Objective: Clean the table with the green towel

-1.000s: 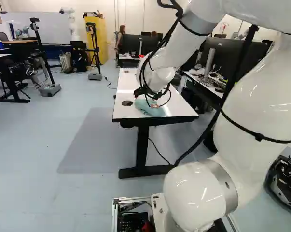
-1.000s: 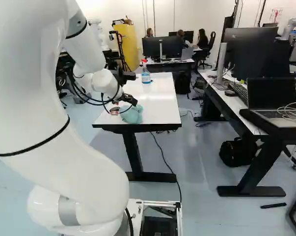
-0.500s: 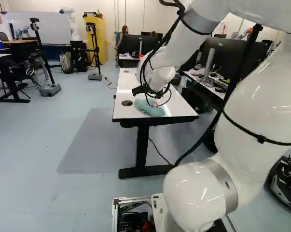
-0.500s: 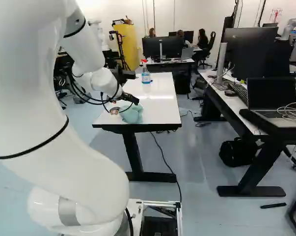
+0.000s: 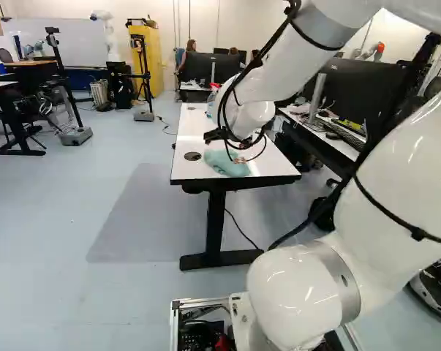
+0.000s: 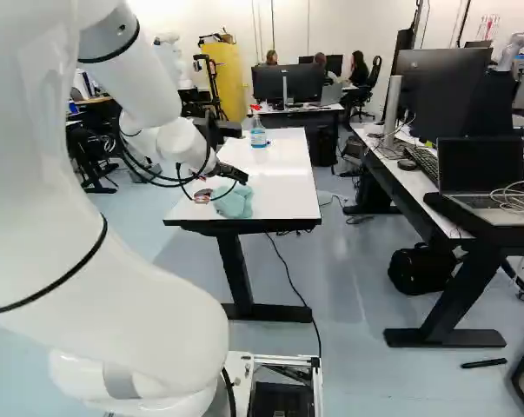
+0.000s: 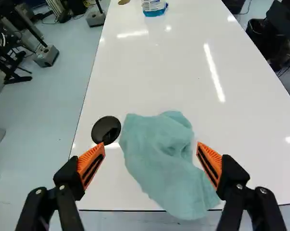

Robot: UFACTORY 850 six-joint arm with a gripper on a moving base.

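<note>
Near the middle of the left base view, the green towel is framed by the spread end effector, the cloth's long axis slanted through the gap.

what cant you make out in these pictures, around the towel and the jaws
- Underside of the crumpled green cloth towel, and any dirt beneath: hidden by the towel itself in the wrist view.
- Height of the jaws above the glossy white tabletop: wrist view looks down; too small in both base views.
- Small print on the clear, red-topped spray bottle: blurred in the wrist view, too small in the right base view.
</note>
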